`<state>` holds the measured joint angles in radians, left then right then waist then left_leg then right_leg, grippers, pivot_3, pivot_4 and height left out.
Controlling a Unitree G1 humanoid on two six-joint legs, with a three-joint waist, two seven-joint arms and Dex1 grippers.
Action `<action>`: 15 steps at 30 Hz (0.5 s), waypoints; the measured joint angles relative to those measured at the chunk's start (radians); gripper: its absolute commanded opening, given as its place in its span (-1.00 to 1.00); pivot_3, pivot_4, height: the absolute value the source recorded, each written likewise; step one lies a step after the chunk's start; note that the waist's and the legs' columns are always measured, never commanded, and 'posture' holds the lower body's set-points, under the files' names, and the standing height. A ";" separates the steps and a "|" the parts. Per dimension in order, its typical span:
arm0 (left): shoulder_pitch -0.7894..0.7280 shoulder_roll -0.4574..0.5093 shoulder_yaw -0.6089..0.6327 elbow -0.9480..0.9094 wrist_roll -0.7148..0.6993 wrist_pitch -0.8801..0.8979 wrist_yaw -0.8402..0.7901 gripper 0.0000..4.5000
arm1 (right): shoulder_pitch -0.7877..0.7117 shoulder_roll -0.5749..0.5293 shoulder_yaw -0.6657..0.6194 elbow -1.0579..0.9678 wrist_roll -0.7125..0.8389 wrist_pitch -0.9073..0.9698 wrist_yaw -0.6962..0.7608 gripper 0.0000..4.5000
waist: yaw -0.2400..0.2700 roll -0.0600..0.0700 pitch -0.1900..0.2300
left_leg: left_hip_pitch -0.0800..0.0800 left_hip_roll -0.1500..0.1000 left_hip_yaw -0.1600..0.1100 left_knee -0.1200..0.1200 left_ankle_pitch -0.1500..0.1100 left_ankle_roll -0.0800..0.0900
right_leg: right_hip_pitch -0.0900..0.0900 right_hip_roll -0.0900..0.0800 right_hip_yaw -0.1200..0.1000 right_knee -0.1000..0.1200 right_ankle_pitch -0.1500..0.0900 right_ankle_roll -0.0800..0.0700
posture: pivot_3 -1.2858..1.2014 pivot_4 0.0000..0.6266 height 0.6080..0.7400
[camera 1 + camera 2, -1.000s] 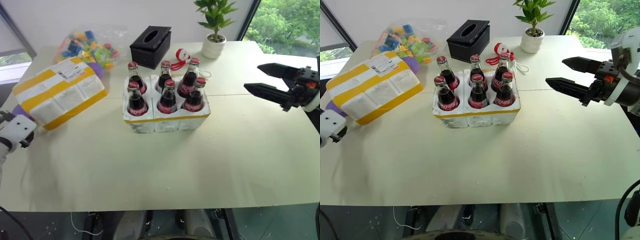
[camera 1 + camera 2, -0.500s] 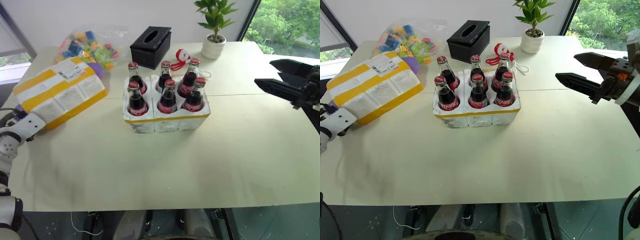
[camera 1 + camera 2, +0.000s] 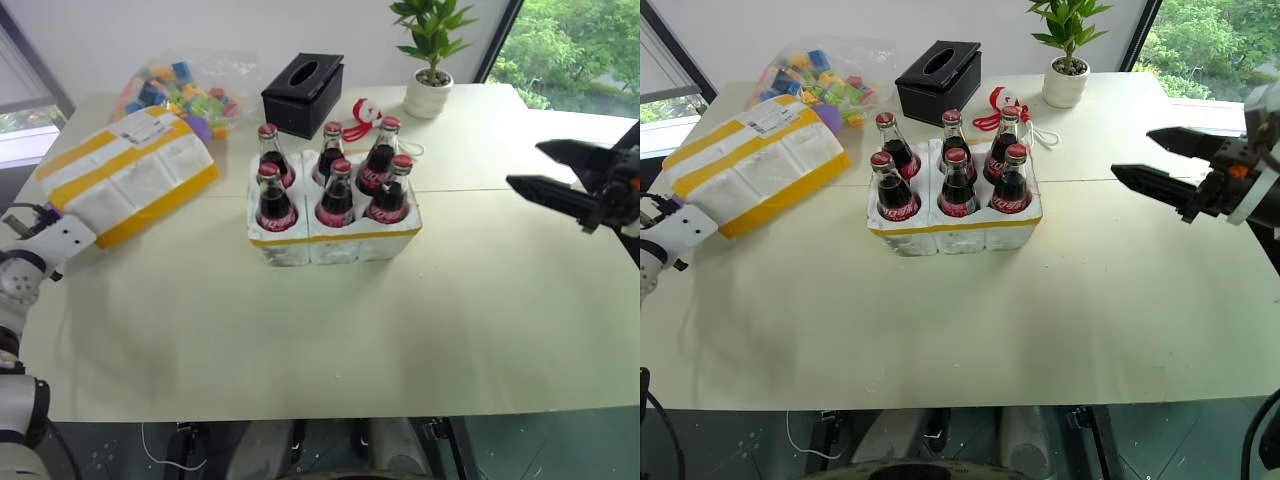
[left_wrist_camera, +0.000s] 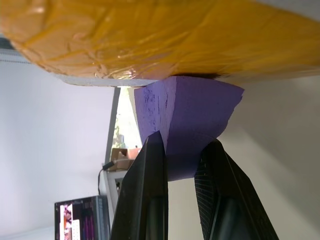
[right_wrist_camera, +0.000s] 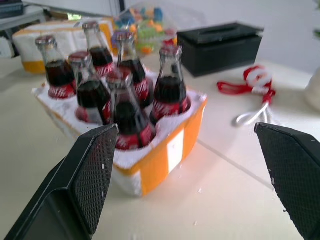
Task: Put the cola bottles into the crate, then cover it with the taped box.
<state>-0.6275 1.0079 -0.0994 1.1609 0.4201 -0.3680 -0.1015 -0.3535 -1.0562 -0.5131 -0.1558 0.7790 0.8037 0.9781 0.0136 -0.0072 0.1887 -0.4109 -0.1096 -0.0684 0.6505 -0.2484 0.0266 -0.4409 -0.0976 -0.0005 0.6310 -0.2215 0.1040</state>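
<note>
My left gripper point(image 4: 182, 165), low at the left edge of the head view, has its two black fingers pinched on a purple tab point(image 4: 187, 120) that sticks out from under the taped box point(image 3: 128, 185). In the wrist view the tab disappears beneath the box's yellow tape, though I cannot tell how it is fixed there. My right gripper point(image 3: 1155, 160) hangs at the right edge of the frame with its jaws spread wide and nothing between them, well apart from the bottles and pointing toward them.

The taped box lies tilted in the upper left of the table point(image 3: 330, 330), its white shipping label point(image 3: 148, 128) facing up. I judge it light and stiff, being foam, but crumbly at its edges. The tape looks slick, so the tab is the surest place to hold, though a thin one for steering so broad a box. A second grip on the far side would steady it.

In the centre of the frame stands the crate point(image 3: 335, 240), with all six cola bottles point(image 3: 336, 190) upright in its wells in two rows of three. Glass and full, they are heavy and breakable, and their red caps rise well above the foam.

Behind them sit a black tissue box point(image 3: 302, 93), a bag of coloured blocks point(image 3: 178, 88), a red-and-white cord point(image 3: 362, 118) and a potted plant point(image 3: 432, 60).
</note>
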 measured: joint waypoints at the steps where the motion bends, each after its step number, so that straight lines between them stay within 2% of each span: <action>1: 0.000 0.004 0.001 -0.003 -0.004 -0.005 -0.004 -0.84 | 0.016 -0.005 0.000 0.000 -0.015 -0.012 0.007 1.00 | 0.000 0.000 0.000 | 0.000 0.000 0.000 0.000 0.000 0.000 | 0.000 0.000 0.000 0.000 0.000 0.000 | 0.03 -0.52 0.88; 9: -0.003 0.091 0.089 -0.175 -0.106 -0.008 -0.116 -0.84 | 0.085 -0.031 0.016 0.031 -0.118 -0.103 0.053 1.00 | -0.002 -0.001 0.000 | 0.000 0.000 0.000 0.000 0.000 0.000 | 0.000 0.000 0.000 0.000 0.000 0.000 | 0.03 -0.52 0.88; 15: -0.081 0.121 0.142 -0.489 -0.226 0.111 -0.332 -0.84 | 0.075 -0.023 0.059 0.040 -0.143 -0.129 0.056 1.00 | 0.002 -0.001 0.000 | 0.000 0.000 0.000 0.002 0.000 0.000 | 0.001 0.000 0.000 0.000 0.000 0.000 | 0.03 -0.52 0.88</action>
<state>-0.7088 1.1286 0.0429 0.6721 0.1945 -0.2572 -0.4340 -0.2784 -1.0797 -0.4541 -0.1154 0.6363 0.6748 1.0345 0.0153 -0.0087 0.1888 -0.4113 -0.1094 -0.0681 0.6527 -0.2486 0.0268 -0.4398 -0.0975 -0.0007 0.6309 -0.2215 0.1040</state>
